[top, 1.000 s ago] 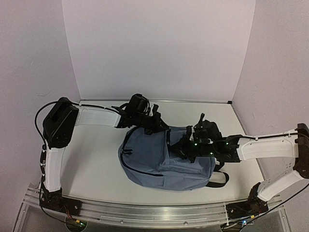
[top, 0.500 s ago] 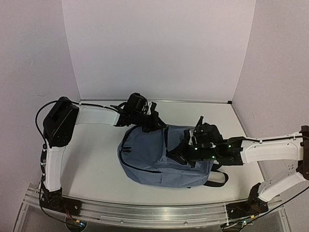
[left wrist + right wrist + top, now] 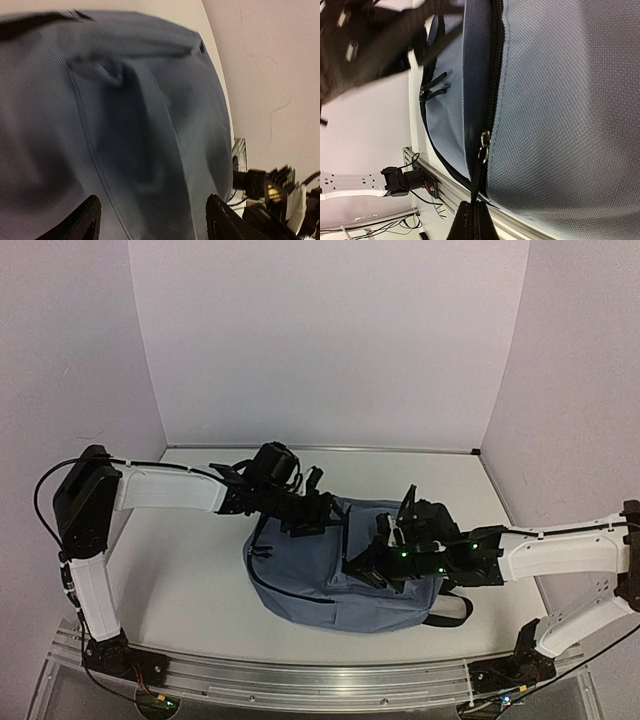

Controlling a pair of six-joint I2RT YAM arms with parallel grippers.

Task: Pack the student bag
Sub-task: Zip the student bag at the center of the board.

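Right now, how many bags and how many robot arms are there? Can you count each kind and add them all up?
student bag: 1
robot arms: 2, the left arm and the right arm
Total: 3

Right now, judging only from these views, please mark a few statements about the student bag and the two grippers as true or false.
1. The left gripper has its fingers apart over the blue fabric of the student bag. True.
2. The right gripper is wide open. False: its fingers are closed together, at the bag's black zipper.
3. Both grippers are at the bag, one from each side. True.
4. The bag stands upright against the back wall. False: it lies flat on the table, apart from the wall.
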